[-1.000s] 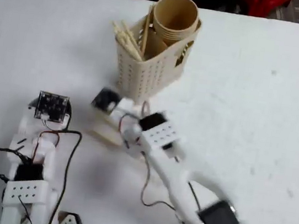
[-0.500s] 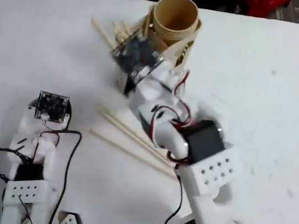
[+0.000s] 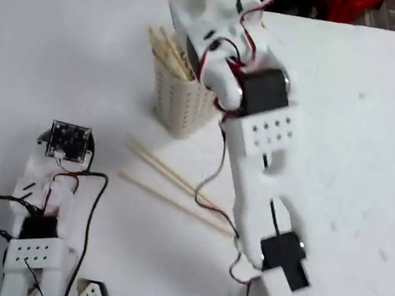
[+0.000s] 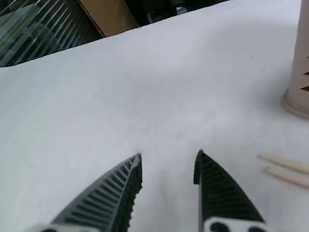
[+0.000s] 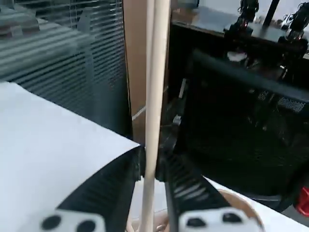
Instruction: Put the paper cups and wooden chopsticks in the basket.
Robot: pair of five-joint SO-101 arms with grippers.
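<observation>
My right gripper (image 5: 152, 162) is shut on a wooden chopstick (image 5: 155, 87) that stands upright between its fingers. Below it I see the rim of a paper cup (image 5: 243, 206). In the high view the right arm (image 3: 260, 120) stretches over the cream basket (image 3: 181, 105) and covers its far side. Several chopsticks (image 3: 168, 50) stick out of the basket's left part. Two more chopsticks (image 3: 171, 177) lie on the table in front of the basket; their ends (image 4: 286, 169) show beside my left gripper (image 4: 169, 159). That gripper is open and low over bare table, left of the basket (image 4: 300, 72).
The left arm (image 3: 45, 208) lies along the near left of the white table (image 3: 360, 141) with loose black and red cables. Beyond the table's far edge stand window blinds, a cardboard panel and a dark chair.
The right arm rose from the table in front of the basket and swung up over it with a chopstick, and now covers the cups. The left arm stayed still.
</observation>
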